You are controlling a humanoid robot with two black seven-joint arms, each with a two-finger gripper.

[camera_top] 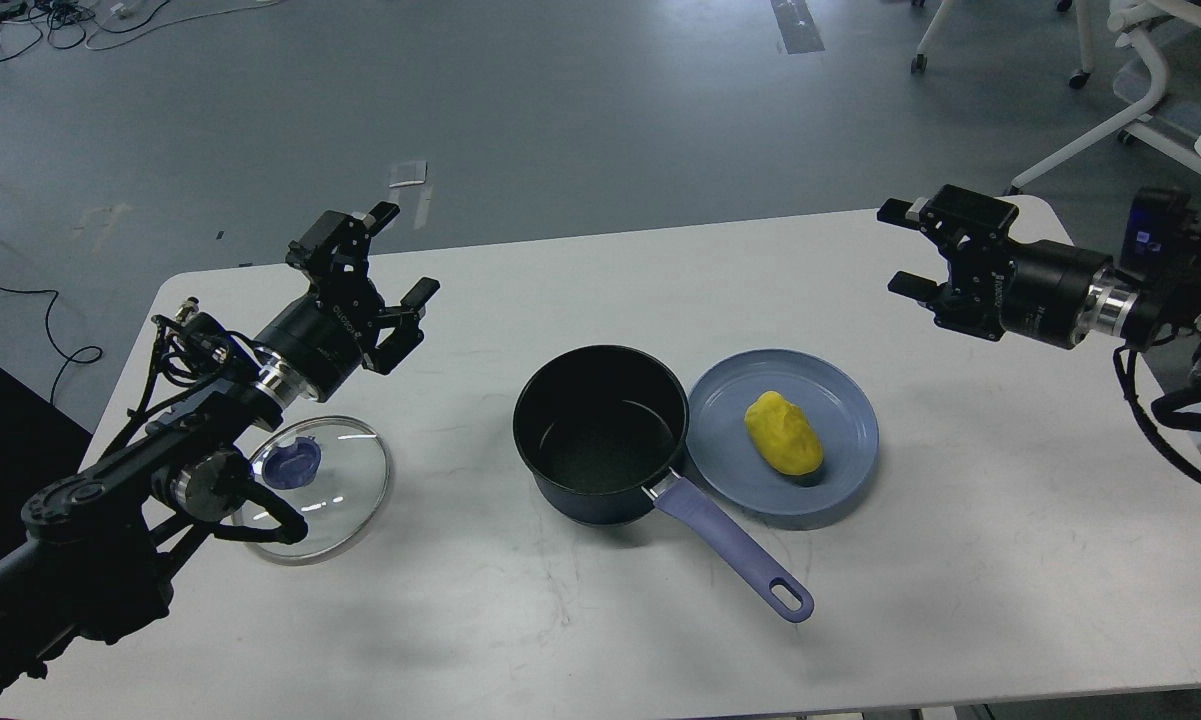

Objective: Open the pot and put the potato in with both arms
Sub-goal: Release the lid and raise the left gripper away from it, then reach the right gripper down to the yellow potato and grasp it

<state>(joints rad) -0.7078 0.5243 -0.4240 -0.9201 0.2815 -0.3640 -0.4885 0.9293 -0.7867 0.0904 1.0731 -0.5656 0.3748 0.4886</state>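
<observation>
Head view: the right gripper (908, 250) was held spread and empty, well right of the pot (600, 432); the left gripper (385, 275), also spread, hung left of it above the glass lid (312, 488). The lumpy yellow potato (783, 433) lay on the smooth blue plate (845, 460) touching the pot's right side; a grasp across its narrow width would probably serve best.

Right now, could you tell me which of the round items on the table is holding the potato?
The flat blue plate holds the potato; the pot is empty, and the glass lid lies apart, left.
</observation>
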